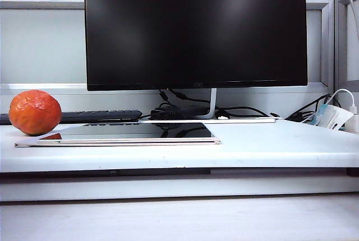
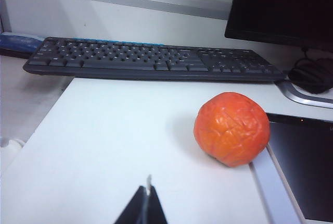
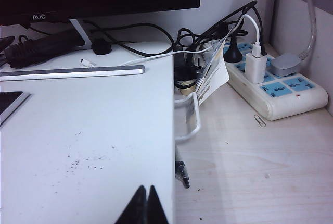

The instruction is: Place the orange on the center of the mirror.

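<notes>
While the orange [image 1: 35, 112] sits at the far left of the white desk [image 1: 269, 146], it rests just beside the left end of the mirror [image 1: 129, 133], close enough that in the left wrist view it seems to touch the pale rim, though I cannot be sure. Its skin is wrinkled and glossy. Behind it runs a black keyboard [image 1: 101, 116], lying along the far edge of the desk. The mirror lies flat, stretching from the orange toward the middle, and nothing stands on it. Above and behind stands a large black monitor [image 1: 195, 28] on a silver stand. To the right of that, a tangle of black cables [image 1: 247, 111] leads toward a white power strip [image 3: 276, 86] with blue sockets, down beside the desk's right edge.

The left pincer [image 2: 148, 206] shows only its dark tips, pressed together and clenched on nothing, held near the desk's front, well apart from the orange. The right pincer [image 3: 146, 206] is likewise clenched and empty, hovering over the desk's right edge.
</notes>
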Controlling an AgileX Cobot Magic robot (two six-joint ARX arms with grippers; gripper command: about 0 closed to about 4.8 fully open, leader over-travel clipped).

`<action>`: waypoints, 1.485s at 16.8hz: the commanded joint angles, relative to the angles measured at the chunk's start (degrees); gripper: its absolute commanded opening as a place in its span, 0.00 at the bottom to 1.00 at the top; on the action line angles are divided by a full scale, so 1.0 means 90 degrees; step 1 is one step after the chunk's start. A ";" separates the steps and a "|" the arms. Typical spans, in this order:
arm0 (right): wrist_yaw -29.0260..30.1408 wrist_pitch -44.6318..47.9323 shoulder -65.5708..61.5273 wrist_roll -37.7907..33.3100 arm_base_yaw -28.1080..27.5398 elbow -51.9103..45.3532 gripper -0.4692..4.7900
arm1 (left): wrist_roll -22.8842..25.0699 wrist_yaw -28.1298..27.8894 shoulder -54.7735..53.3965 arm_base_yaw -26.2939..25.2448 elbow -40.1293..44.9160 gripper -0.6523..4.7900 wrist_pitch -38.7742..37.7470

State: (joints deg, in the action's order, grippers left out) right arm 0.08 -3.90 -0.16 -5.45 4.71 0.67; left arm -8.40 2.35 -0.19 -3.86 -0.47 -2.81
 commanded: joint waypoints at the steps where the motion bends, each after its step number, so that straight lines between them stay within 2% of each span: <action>1: 0.0000 0.0124 0.0002 0.0015 0.0005 -0.0044 0.09 | 0.0051 0.0007 -0.0002 -0.0005 -0.0007 0.11 0.0034; 6: 0.0002 0.0126 0.0002 0.0012 0.0005 -0.0044 0.09 | -0.0015 0.0051 -0.0002 -0.0002 -0.0010 0.11 0.0073; 7: 0.0005 0.0124 0.0002 0.0012 0.0005 -0.0044 0.09 | -0.0622 0.0102 -0.0002 -0.0002 -0.0010 0.11 0.0537; 8: 0.0005 0.0124 0.0002 0.0007 0.0005 -0.0044 0.09 | -0.1239 0.0102 -0.0005 -0.0002 -0.0010 0.11 0.1564; 9: 0.0007 0.0124 0.0002 -0.0017 0.0005 -0.0044 0.09 | -0.1277 0.0070 -0.0010 -0.0002 -0.0034 0.11 0.2484; 10: 0.0007 0.0126 0.0002 -0.0061 0.0005 -0.0044 0.09 | -0.1251 -0.0104 -0.0056 -0.0002 -0.0121 0.11 0.2798; 12: 0.0010 0.0124 0.0002 -0.0061 0.0007 -0.0044 0.09 | -0.0882 -0.0435 -0.0389 -0.0010 -0.0466 0.13 0.2254; 13: 0.0046 0.0121 0.0002 -0.0061 0.0005 -0.0044 0.09 | -0.0712 -0.0393 -0.0763 -0.0010 -0.0537 0.29 0.2188; 14: 0.0146 0.0121 0.0002 -0.0061 0.0005 -0.0044 0.09 | -0.0738 -0.0277 -0.1224 -0.0002 -0.0544 0.65 0.2402; 15: 0.0182 0.0121 0.0002 -0.0061 0.0007 -0.0044 0.09 | -0.0763 -0.0049 -0.1668 -0.0002 -0.0546 0.96 0.2669; 16: 0.0233 0.0121 0.0002 -0.0061 0.0007 -0.0044 0.09 | -0.0831 0.0114 -0.2239 0.0000 -0.0551 1.00 0.3072; 19: 0.0294 0.0119 0.0002 -0.0061 0.0007 -0.0044 0.09 | -0.1022 0.0673 -0.4177 0.0017 -0.0678 1.00 0.4442; 21: 0.0294 0.0121 0.0002 -0.0061 0.0007 -0.0044 0.09 | -0.1015 0.1246 -0.5814 0.0087 -0.1105 1.00 0.5430; 25: 0.0432 0.0107 0.0002 -0.0061 0.0007 -0.0044 0.09 | -0.0823 0.1341 -0.7514 0.0537 -0.2047 1.00 0.5748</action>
State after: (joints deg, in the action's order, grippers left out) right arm 3.18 -3.84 -0.16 -5.93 4.75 0.67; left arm -16.51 14.04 -66.24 0.34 -17.72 48.23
